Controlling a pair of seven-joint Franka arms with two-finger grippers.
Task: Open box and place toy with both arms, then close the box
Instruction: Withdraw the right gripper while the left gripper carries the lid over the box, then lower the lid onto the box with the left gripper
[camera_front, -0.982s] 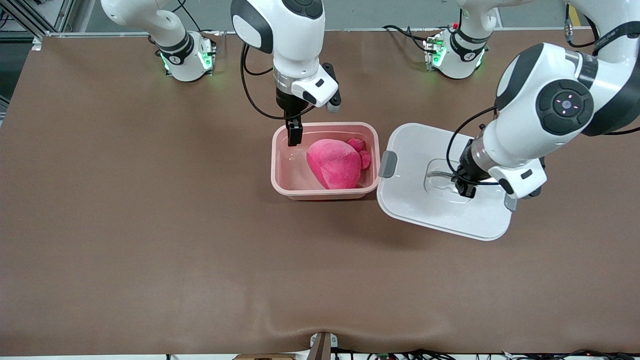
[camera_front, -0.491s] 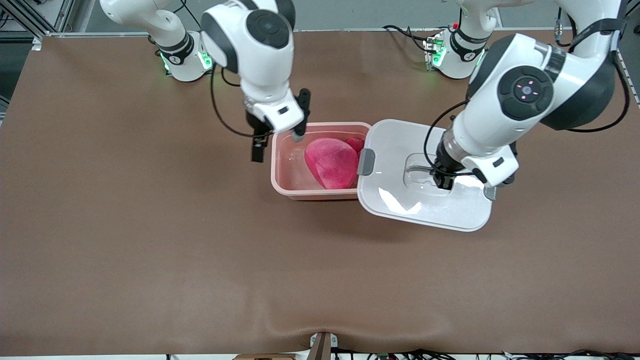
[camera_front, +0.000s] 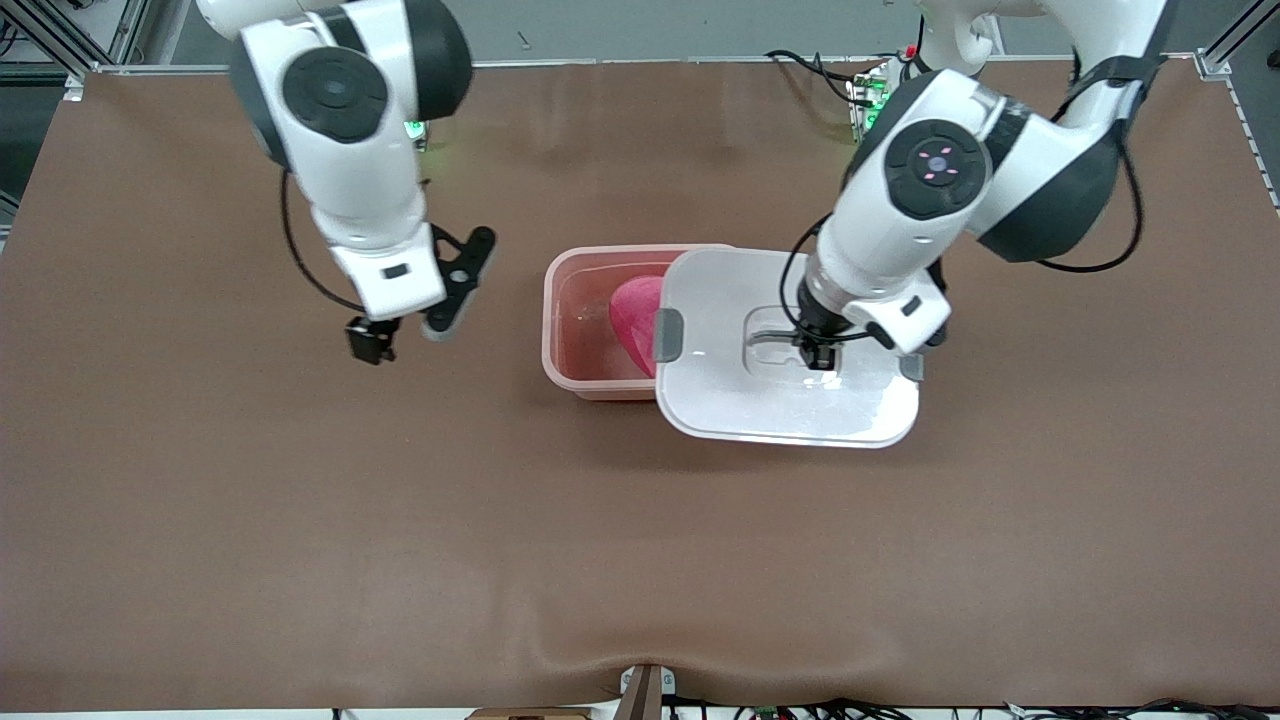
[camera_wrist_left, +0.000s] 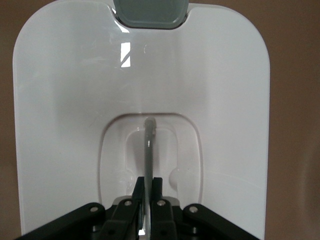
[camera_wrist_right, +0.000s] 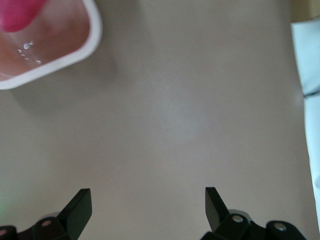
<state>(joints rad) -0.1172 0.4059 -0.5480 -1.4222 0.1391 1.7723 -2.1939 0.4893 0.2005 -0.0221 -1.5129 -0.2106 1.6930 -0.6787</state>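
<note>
The salmon-pink box (camera_front: 578, 330) stands open mid-table, with the bright pink toy (camera_front: 630, 322) lying inside, half hidden. The white lid (camera_front: 720, 395) hangs over the half of the box toward the left arm's end, its grey clip (camera_front: 667, 335) above the toy. My left gripper (camera_front: 818, 355) is shut on the lid's thin centre handle (camera_wrist_left: 149, 145); the lid (camera_wrist_left: 65, 100) and one clip (camera_wrist_left: 150, 12) fill the left wrist view. My right gripper (camera_front: 368, 342) is open and holds nothing, over bare table beside the box toward the right arm's end. The right wrist view shows its gripper (camera_wrist_right: 148, 200), a box corner (camera_wrist_right: 75, 45) and the toy (camera_wrist_right: 20, 12).
A brown mat (camera_front: 300, 520) covers the table, with a wrinkle near its front edge (camera_front: 560, 640). The left arm's base and its cables (camera_front: 880, 100) sit at the table's robot edge.
My left gripper has carried the lid sideways from the table to over part of the box. My right gripper has withdrawn from over the box toward the right arm's end, still open.
</note>
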